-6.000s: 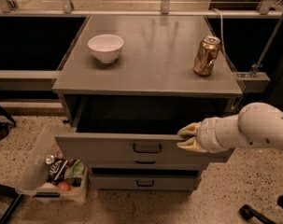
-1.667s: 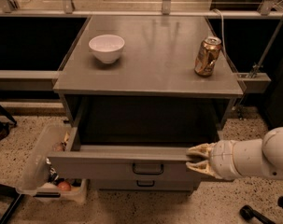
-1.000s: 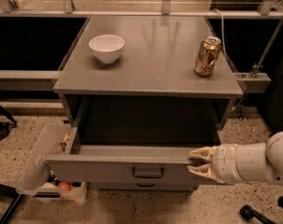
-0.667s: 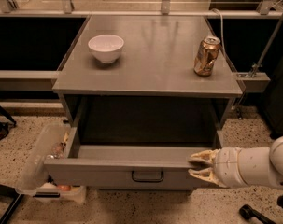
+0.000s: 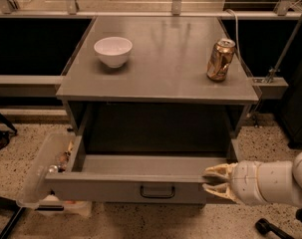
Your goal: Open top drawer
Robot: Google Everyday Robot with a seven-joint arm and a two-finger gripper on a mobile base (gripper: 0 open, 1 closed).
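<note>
Grey, wide, shallow top drawer (image 5: pixel 115 189) stretching left of the cream two-finger gripper (image 5: pixel 216 180), standing far out of its grey cabinet (image 5: pixel 163 59); jaws clamped on the front panel's right end. Opening judged nearly done: next, release and straight retreat.

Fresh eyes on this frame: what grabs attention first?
The top drawer stands pulled far out of the grey cabinet, with the gripper at the right end of its front. Then the white bowl on the cabinet top's left and the can on its right.
</note>
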